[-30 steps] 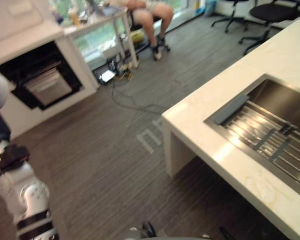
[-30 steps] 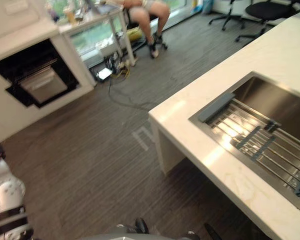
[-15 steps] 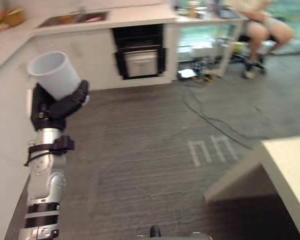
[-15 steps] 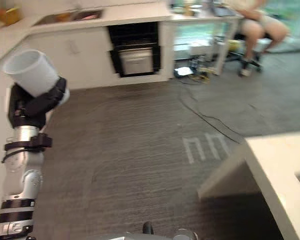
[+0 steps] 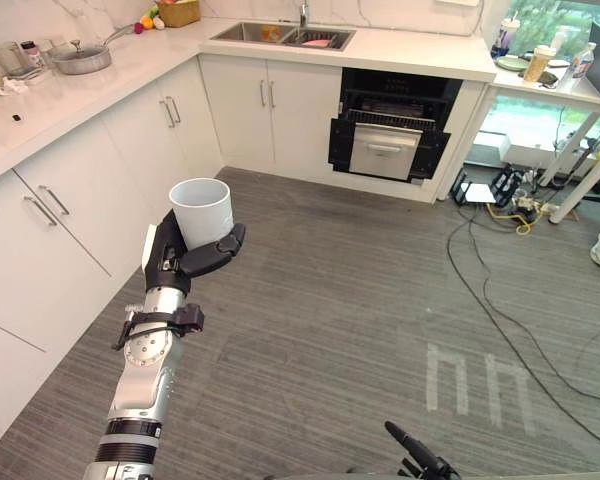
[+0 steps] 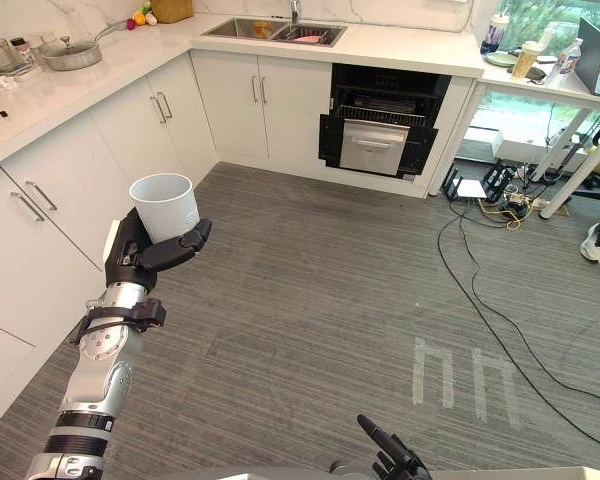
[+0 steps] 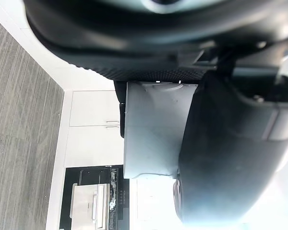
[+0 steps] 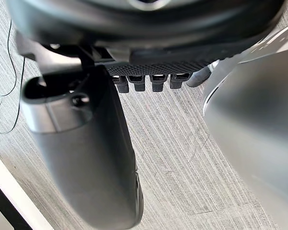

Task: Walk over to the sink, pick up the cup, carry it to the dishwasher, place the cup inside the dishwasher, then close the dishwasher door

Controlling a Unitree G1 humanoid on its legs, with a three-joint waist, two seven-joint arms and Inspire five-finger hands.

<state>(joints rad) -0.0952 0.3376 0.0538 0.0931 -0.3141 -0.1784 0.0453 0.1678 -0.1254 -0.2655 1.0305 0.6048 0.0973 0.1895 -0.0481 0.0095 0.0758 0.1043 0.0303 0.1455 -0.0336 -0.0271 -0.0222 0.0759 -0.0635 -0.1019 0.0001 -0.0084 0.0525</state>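
Holding: the left hand (image 5: 185,258), raised at the robot's left, has its fingers and thumb curled round the lower part of the cup (image 5: 202,208).
Cup: white, upright, mouth up, gripped in that hand, well apart from the sink and the dishwasher.
Right hand (image 6: 385,458): low at the near edge, fingers loosely straight, nothing in them.
Floor (image 5: 340,300): grey striped planks between the robot and the units.
Cabinets (image 5: 70,210): white doors along the robot's left, under a pale counter (image 5: 40,100) with a pan (image 5: 78,58) on it.
Dishwasher (image 5: 388,140): far ahead, a black opening with a steel front inside it.
Sink (image 5: 285,35): set in the far counter, just left of the dishwasher.
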